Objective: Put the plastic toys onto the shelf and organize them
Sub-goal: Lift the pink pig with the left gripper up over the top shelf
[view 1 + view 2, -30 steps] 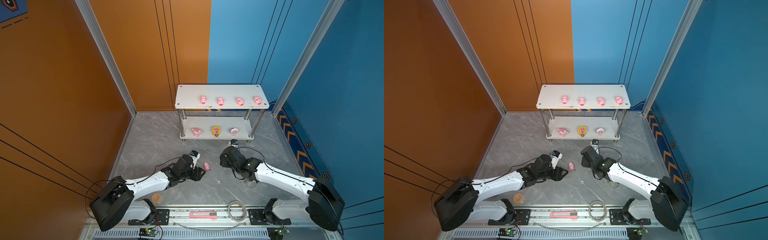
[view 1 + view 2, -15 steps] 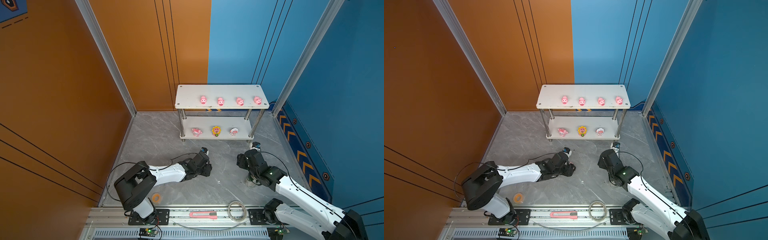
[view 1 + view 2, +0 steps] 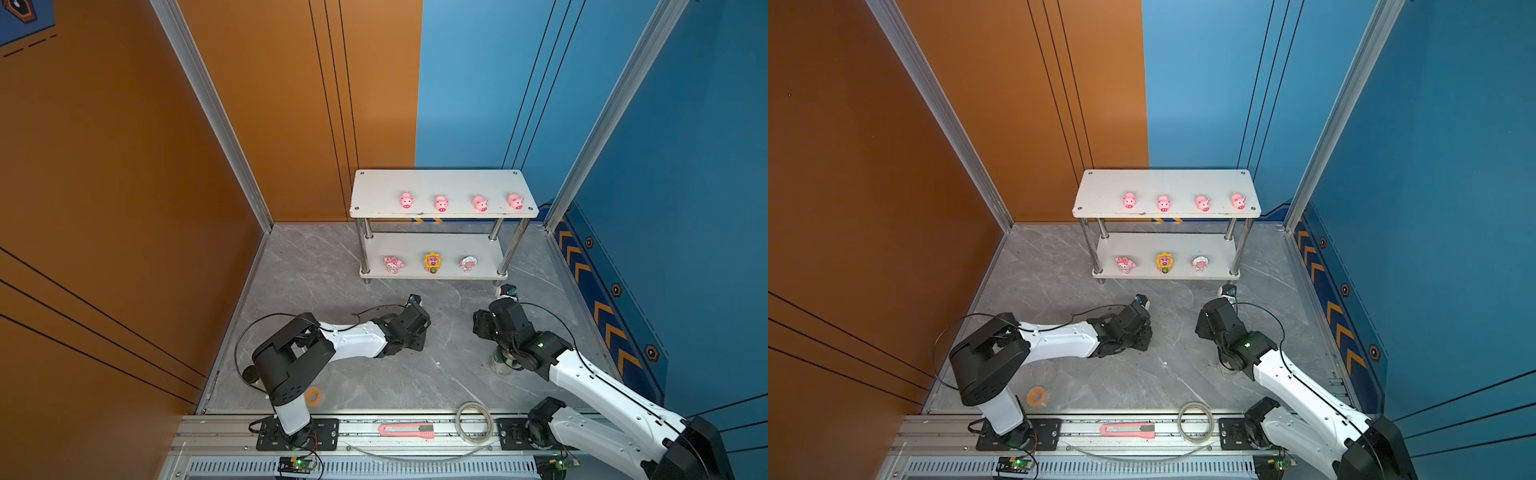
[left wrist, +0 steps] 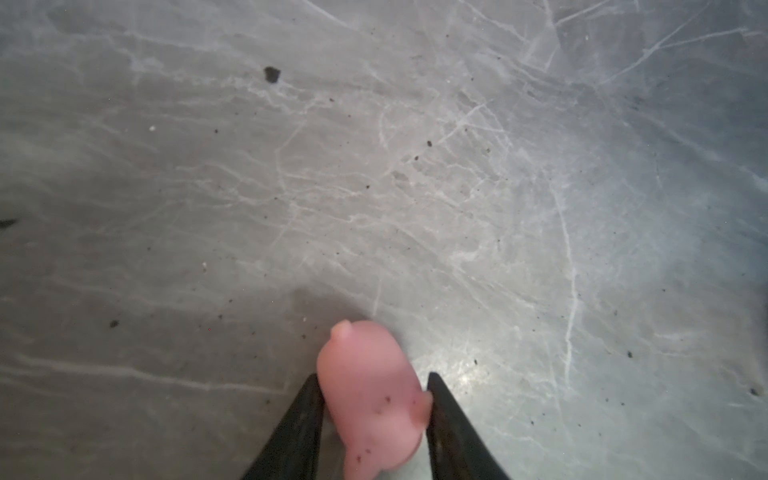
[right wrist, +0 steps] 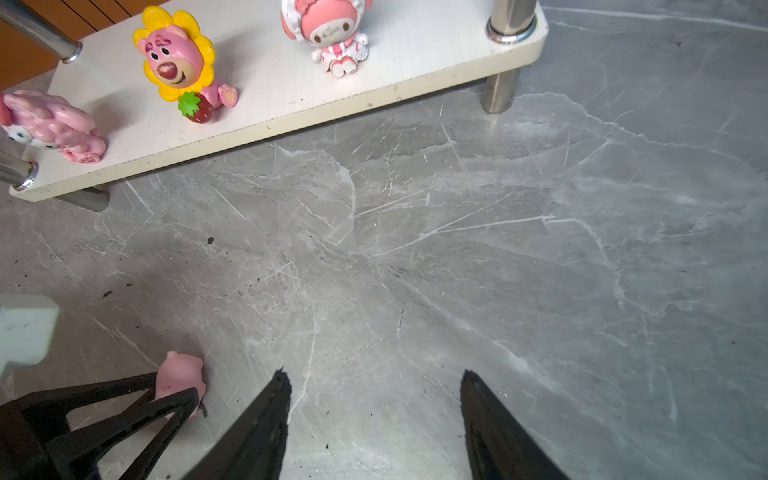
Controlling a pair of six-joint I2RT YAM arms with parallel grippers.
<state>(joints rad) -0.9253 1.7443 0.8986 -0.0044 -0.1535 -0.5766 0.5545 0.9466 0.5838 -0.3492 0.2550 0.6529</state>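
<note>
Grey marble-pattern floor (image 3: 324, 266) covers the work area. At far left, near the front rail, an orange tape roll (image 3: 313, 395) lies flat on it.

Left gripper (image 4: 372, 380): it is low over the floor, left of centre. Its two black fingers (image 4: 305, 415) press against opposite flanks of the fifth pig (image 4: 370, 399), so the jaws stand narrow and closed on it. The right wrist view shows the same pig between those fingers, with its underside at floor level. In both top views the wrist hides the pig.

Shelf (image 3: 382, 187): it stands at the back, centre to right, against the wall.
- Top tier: four pink pigs (image 3: 406, 200) (image 3: 441, 203) (image 3: 479, 203) (image 3: 515, 201) stand in one row near the front edge, spaced apart, snouts facing forward. The tier's left end is bare.
- Lower tier, from the left: pink-white figurine (image 3: 393, 264), sunflower-faced figurine (image 3: 432, 262) and white-pink figurine (image 3: 468, 263). None touches another.

Right gripper (image 5: 376, 374): it is to the right of the left gripper and in front of the shelf's right legs. The jaws stand wide apart with only bare floor between them.

Front rail: a pink utility knife (image 3: 406, 430) lies along it. Just to the knife's right is a clear tape ring (image 3: 476, 420).
</note>
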